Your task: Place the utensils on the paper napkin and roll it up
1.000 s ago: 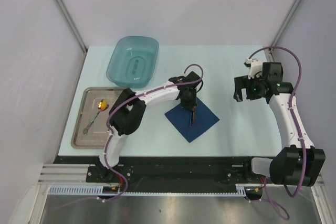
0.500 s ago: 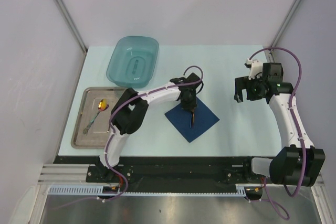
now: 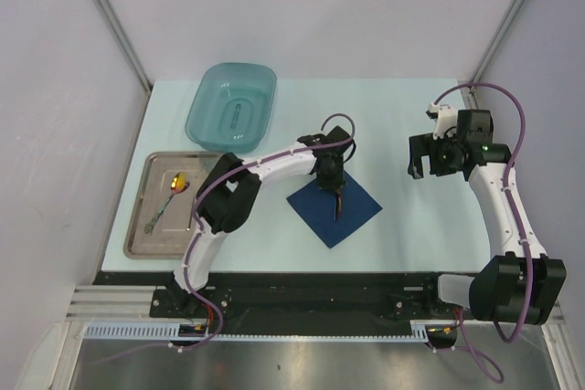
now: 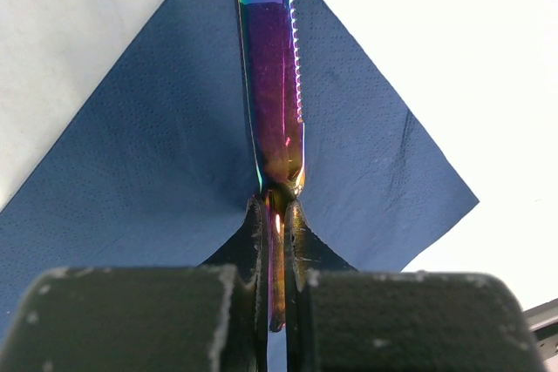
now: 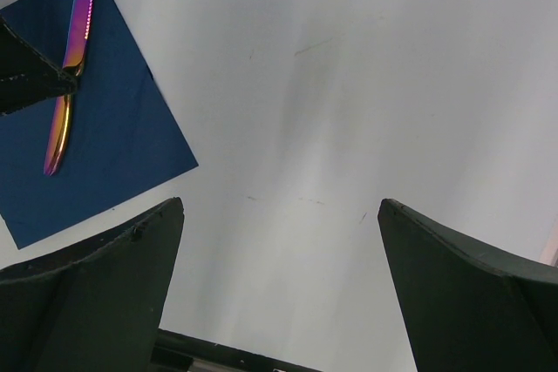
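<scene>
The navy paper napkin lies as a diamond in the middle of the table; it also shows in the left wrist view and the right wrist view. My left gripper is shut on the handle of an iridescent knife with a serrated edge, holding it over the napkin; the knife also shows in the right wrist view. A spoon with a gold bowl lies in the metal tray at the left. My right gripper is open and empty above bare table to the right of the napkin.
A translucent teal tub stands at the back left. The tray sits near the table's left edge. Grey walls close in the back and both sides.
The left gripper with the knife has shifted slightly to the right over the napkin. The right arm has not moved.
</scene>
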You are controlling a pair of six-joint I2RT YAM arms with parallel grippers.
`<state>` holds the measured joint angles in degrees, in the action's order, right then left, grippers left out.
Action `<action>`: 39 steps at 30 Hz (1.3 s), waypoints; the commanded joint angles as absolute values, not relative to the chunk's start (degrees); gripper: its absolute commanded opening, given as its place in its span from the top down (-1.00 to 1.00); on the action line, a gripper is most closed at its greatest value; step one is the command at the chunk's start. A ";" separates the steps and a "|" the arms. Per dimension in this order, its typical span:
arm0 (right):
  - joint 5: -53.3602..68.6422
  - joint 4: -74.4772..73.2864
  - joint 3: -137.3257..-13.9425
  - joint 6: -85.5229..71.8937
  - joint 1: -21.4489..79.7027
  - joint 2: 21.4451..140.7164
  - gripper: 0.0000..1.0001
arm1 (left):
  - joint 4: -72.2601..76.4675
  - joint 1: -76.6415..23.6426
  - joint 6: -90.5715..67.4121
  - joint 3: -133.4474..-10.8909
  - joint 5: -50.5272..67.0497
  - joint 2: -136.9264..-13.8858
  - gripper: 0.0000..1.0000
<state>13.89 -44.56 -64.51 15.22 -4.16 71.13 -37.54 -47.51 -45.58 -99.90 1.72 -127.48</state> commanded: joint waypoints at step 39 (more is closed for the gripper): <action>16.08 -43.95 -66.88 15.56 -4.57 71.36 -0.99 | -36.82 -43.78 -33.50 -104.77 0.35 -115.85 0.05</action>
<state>14.22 -45.41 -64.12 15.25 -4.38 71.16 -36.82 -46.02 -40.80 -102.72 1.96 -125.84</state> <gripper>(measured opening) 0.995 0.471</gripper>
